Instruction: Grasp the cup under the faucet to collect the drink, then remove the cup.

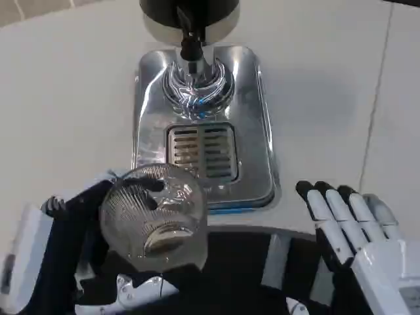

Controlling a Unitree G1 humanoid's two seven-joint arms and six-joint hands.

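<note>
A clear ribbed glass cup sits in my left hand, whose dark fingers wrap around its left side; its mouth faces up toward the camera. It is held in front of the chrome dispenser base, short of the slotted drip grate. The black faucet hangs above the chrome dome farther back. My right hand floats at the lower right with its fingers stretched out and together, holding nothing, apart from the base.
The dispenser stands on a white table with bare surface on both sides. A seam in the tabletop runs down the right. My dark torso fills the bottom edge.
</note>
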